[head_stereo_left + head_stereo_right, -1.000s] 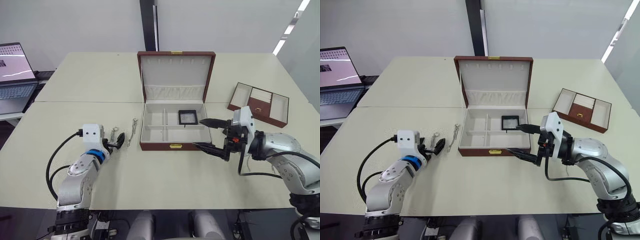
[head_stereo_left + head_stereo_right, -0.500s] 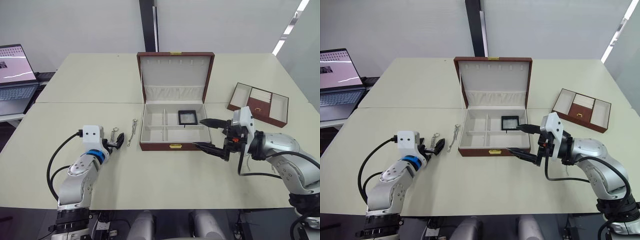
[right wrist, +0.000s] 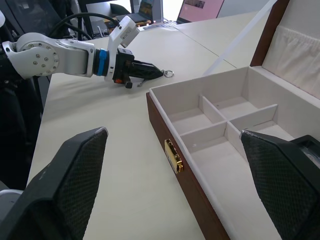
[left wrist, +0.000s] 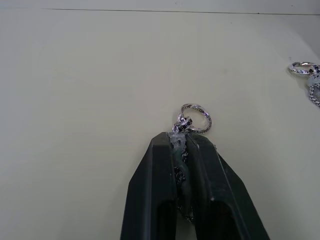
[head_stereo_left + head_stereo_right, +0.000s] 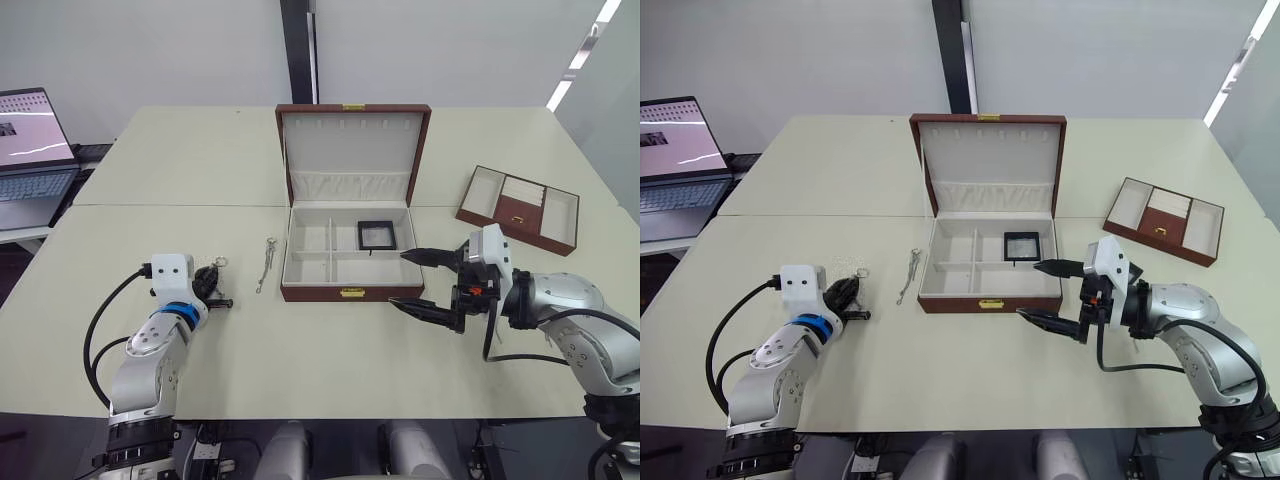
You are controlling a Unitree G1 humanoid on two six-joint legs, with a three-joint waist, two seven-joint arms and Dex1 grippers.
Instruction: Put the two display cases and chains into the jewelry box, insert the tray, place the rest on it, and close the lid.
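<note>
Silver links and a ring stick out from between the tips of the left pincer (image 4: 184, 150), which is clamped on a chain (image 4: 192, 119) and sits low over the desk (image 5: 150, 160), at about nine o'clock from the jewelry box (image 5: 348, 245). A second chain (image 5: 267, 260) lies stretched on the desk between that pincer and the box, near the box's left wall and touching neither. The right pincer (image 5: 418, 282) stands wide apart and empty just off the box's front right corner, at roughly four o'clock from its middle.

By my reading the task is at an early stage. One display case (image 5: 374, 233), black-framed, already lies in the box's rear right compartment; the other three compartments look bare. I cannot make out a second display case anywhere. Neither chain is in the box yet: one is gripped, one waits on the desk.

Further out, the tray (image 5: 518, 208) sits on the desk at about two o'clock from the box, well apart from it, with a brown block in its middle section and pale pads in the sections beside it; what small items it holds is too fine to tell. Inserting the tray, loading it and closing the lid, which stands upright, all remain to be done.
</note>
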